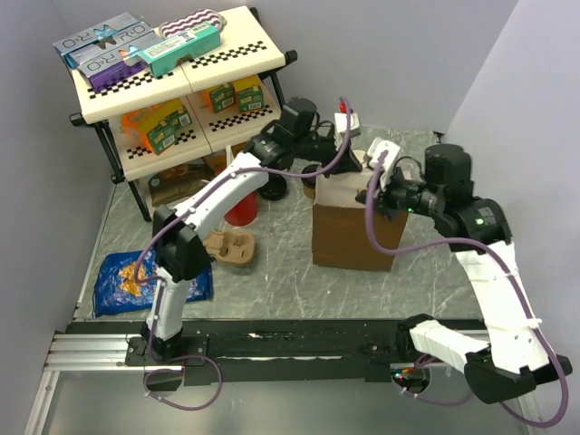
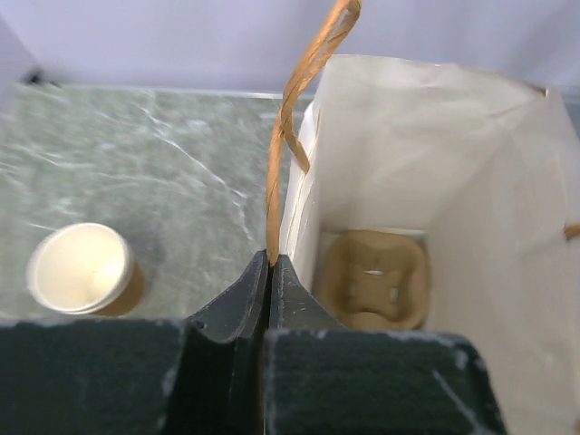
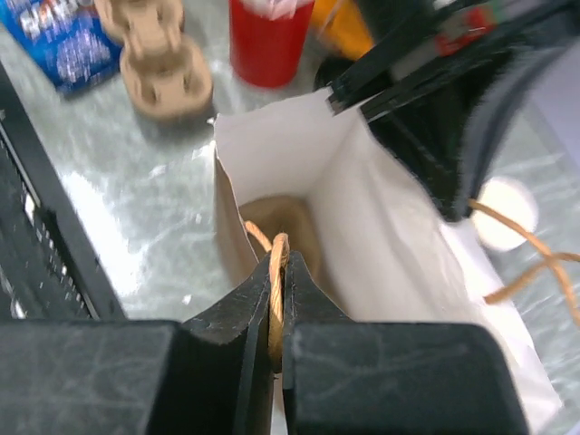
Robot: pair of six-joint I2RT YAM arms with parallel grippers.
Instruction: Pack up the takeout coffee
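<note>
A brown paper bag [image 1: 349, 231] stands upright in the middle of the table, its mouth open. My left gripper [image 2: 272, 260] is shut on the bag's twine handle [image 2: 299, 91] at the far left rim. My right gripper [image 3: 279, 263] is shut on the other twine handle [image 3: 277, 283] at the near right rim. A tan pulp cup carrier [image 2: 376, 281] lies on the bag's floor, and its pockets look empty. A lidless tan cup [image 2: 80, 269] stands on the table beside the bag. The takeout coffee stands beside the bag.
A red cup [image 1: 240, 210] with white sticks, stacked pulp carriers [image 1: 231, 246] and a blue snack bag [image 1: 136, 281] lie left of the paper bag. A two-tier shelf [image 1: 172, 82] of boxes stands at the back left. Grey walls close in on both sides.
</note>
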